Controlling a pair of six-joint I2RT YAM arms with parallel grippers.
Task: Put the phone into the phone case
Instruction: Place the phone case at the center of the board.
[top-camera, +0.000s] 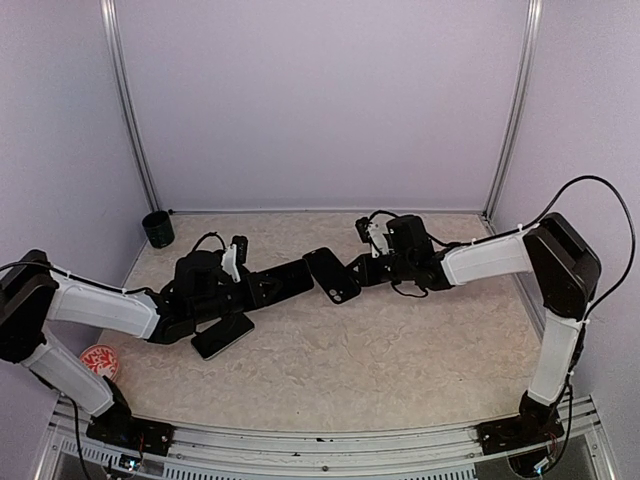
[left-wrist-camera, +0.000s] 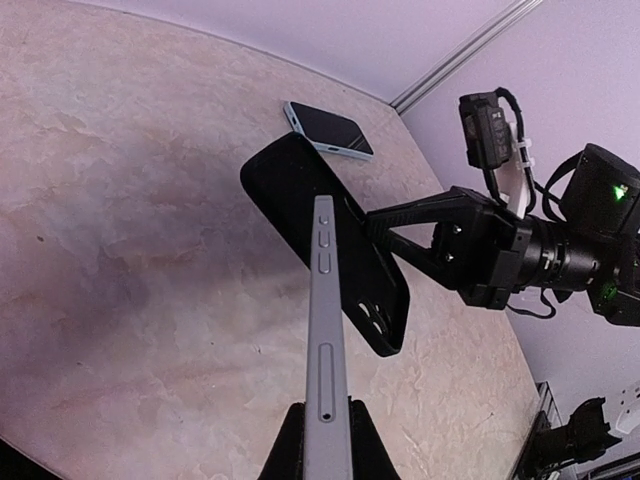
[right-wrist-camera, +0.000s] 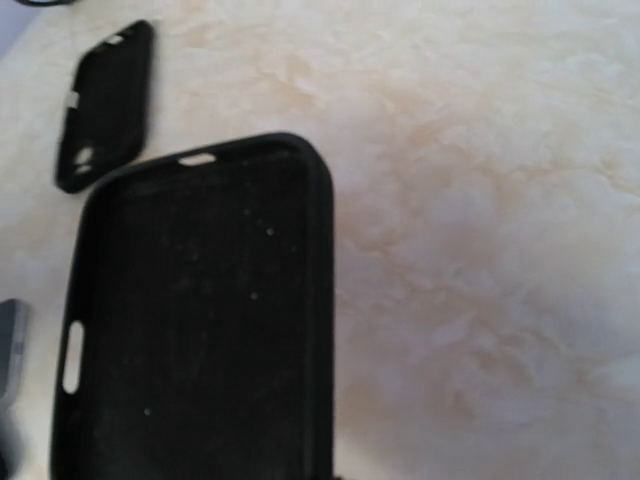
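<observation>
Left wrist view: one phone (left-wrist-camera: 325, 330) stands edge-on, clamped in the left pincer (left-wrist-camera: 325, 440), its far end just beside the black case (left-wrist-camera: 335, 250) gripped by the right pincer (left-wrist-camera: 380, 228) above the desk (left-wrist-camera: 150, 250). A second phone (left-wrist-camera: 328, 130) and a second case (right-wrist-camera: 105, 105) lie flat on the desk.

The black matte rubber phone case (right-wrist-camera: 200, 320) is showing pale specks at centre frame. The slim silver-grey phone (left-wrist-camera: 327, 350) is gleaming at lower centre. The cream-and-tan marbled tabletop (top-camera: 400, 350) is spreading beneath, and a red-and-white patterned round disc (top-camera: 99, 361) is showing at lower left.
</observation>
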